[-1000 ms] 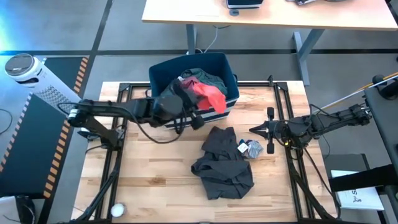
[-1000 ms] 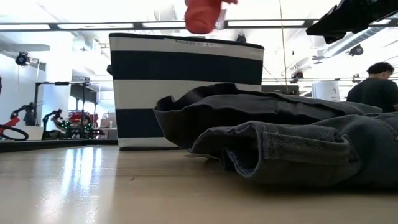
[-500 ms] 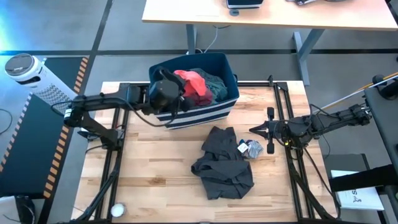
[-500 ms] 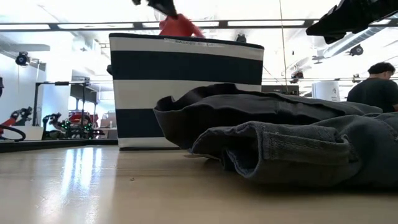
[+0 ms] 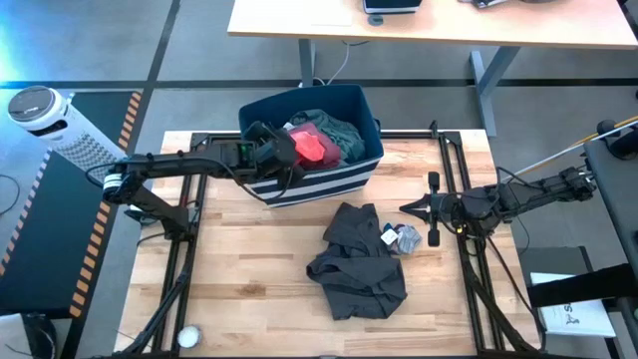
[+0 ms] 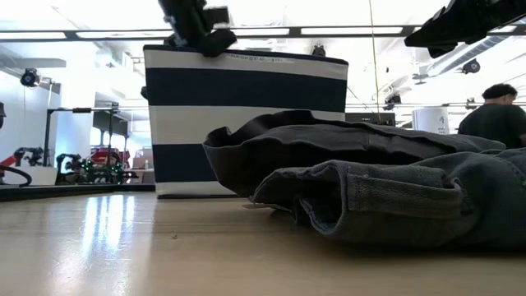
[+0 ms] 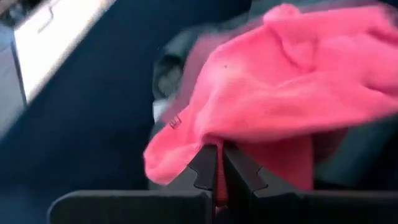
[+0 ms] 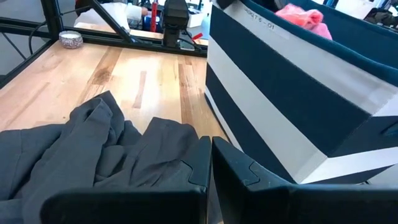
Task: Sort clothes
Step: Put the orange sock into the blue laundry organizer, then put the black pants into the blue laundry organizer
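Observation:
A red garment point(image 5: 315, 148) lies in the navy, white-striped bin point(image 5: 321, 183) at the table's far side, on top of a teal-green garment point(image 5: 342, 130). My left gripper point(image 5: 291, 148) reaches in over the bin's left rim and is shut on the red garment point(image 7: 280, 93). A dark charcoal garment point(image 5: 359, 261) lies crumpled on the table's middle, with a small grey piece point(image 5: 406, 237) at its right edge. My right gripper point(image 5: 404, 208) waits shut just right of them, above the table, touching nothing. My left gripper pinches a bunched edge of the red garment point(image 7: 214, 138) between its two fingers; one layer or several, I cannot tell. The fingers come from the table's left, slanting down into the bin. The rest of the cloth spreads slack beyond the fingertips over the clothes in the bin.
Black frame rails point(image 5: 179, 249) run along the table's left and right sides. A small round object point(image 5: 187, 336) sits at the near left corner. Bare wood lies left of the charcoal garment. A person point(image 6: 497, 115) is in the room beyond.
My left gripper has carried the red garment from above the bin's near wall toward the table's far left and down into the bin. The garment, which hung high above the rim, now lies inside, hidden behind the bin's wall in the low view.

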